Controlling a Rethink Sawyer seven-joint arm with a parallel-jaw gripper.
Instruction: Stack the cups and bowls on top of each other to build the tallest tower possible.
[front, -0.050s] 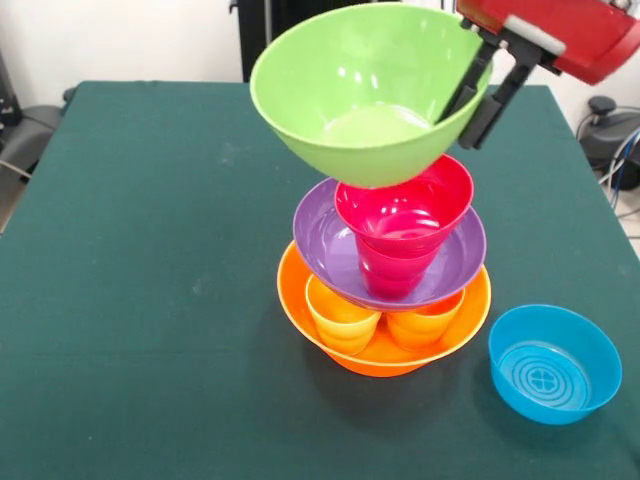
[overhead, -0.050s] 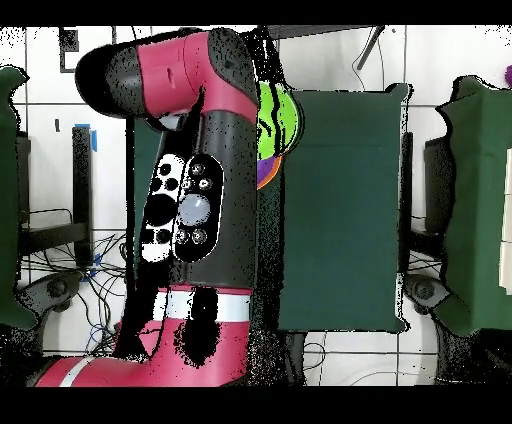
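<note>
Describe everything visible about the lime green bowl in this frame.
The lime green bowl is large, glossy, plastic-looking and empty. It is tilted, its opening facing the front camera, held at the top of the tower. The gripper has its black jaws clamped over the bowl's right rim, one inside, one outside. Its underside sits at the red bowl; contact is unclear. Overhead, the arm hides most of it.

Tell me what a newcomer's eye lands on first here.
First, the lime green bowl, tilted and held high by the gripper, whose fingers clamp its rim above the tower. Below it sit a red bowl, a purple bowl and the orange bowl. A light blue bowl stands alone beside the stack.
</note>
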